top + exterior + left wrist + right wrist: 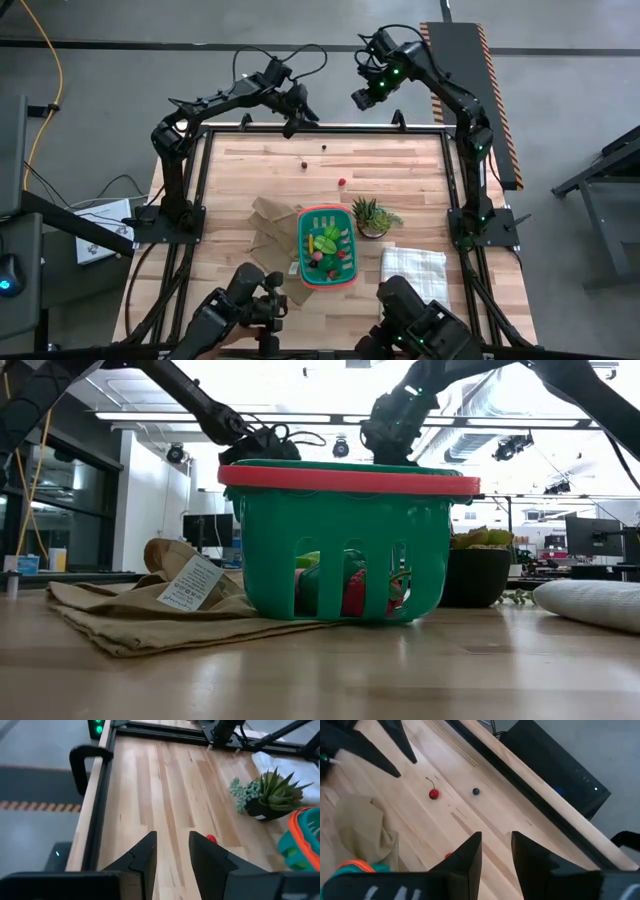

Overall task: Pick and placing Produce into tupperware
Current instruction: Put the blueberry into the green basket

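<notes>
— Teal basket (326, 247), orange rim, sits mid-table with green and red produce (330, 240) already inside.

— And the arms?

— Left gripper (297, 119) and right gripper (362, 99) both hang over the far edge, fingers slightly parted, holding nothing. A cherry (433, 794), a dark berry (475, 791) and a red ball (341, 183) lie loose on the wood.

Two black jointed arms (225, 98) (green lights, looping cables).
</notes>
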Motion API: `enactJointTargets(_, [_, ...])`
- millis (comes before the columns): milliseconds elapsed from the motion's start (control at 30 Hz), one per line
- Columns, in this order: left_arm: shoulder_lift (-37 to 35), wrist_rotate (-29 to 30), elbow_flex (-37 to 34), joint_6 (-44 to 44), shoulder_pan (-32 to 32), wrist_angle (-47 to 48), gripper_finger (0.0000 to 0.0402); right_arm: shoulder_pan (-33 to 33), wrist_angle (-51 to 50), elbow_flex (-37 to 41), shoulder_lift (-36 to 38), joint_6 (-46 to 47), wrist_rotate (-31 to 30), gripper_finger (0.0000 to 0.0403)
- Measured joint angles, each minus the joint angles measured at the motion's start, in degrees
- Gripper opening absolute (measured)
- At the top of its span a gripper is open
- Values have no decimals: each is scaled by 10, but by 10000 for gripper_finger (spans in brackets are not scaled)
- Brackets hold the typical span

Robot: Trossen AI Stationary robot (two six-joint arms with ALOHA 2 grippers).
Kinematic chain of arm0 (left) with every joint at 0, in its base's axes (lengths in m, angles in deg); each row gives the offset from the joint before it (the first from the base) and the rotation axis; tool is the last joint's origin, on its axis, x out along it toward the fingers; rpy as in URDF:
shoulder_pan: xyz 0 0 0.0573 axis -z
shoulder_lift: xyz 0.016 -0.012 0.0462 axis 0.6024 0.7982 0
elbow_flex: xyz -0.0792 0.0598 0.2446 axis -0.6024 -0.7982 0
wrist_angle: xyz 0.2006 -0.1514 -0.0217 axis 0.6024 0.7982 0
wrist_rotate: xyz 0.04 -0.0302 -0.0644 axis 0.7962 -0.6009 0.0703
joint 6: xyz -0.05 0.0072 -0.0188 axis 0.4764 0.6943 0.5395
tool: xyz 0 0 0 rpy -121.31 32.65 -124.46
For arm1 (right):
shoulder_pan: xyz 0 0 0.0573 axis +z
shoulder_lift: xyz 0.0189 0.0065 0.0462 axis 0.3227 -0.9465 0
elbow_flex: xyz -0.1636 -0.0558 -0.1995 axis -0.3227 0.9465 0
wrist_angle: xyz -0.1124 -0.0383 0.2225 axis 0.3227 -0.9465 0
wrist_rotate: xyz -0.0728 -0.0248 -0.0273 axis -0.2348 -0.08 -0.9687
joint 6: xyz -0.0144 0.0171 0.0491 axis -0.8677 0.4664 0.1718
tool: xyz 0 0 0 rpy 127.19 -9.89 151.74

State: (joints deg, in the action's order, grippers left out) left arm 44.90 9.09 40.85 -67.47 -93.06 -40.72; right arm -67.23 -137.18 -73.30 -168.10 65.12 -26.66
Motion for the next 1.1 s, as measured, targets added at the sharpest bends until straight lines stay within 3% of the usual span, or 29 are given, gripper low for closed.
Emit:
enactJointTargets(167, [26,-3,0,-31,7,-2,101,0,-2,0,0,9,0,96])
enactJointTargets(500, [79,-80,0,-33,9,-25,101,0,1,0,0,23,1,96])
enactJointTargets(700, [84,-88,0,-33,8,-24,101,4,1,0,0,37,2,96])
enactJointTargets(867, [84,-144,0,-21,-16,-23,101,5,2,0,0,44,2,96])
enactJointTargets(967, [84,-149,0,-13,-41,-20,88,6,2,0,0,48,2,96])
enactJointTargets(1100, [84,-209,0,2,-74,-20,55,5,3,0,0,52,2,96])
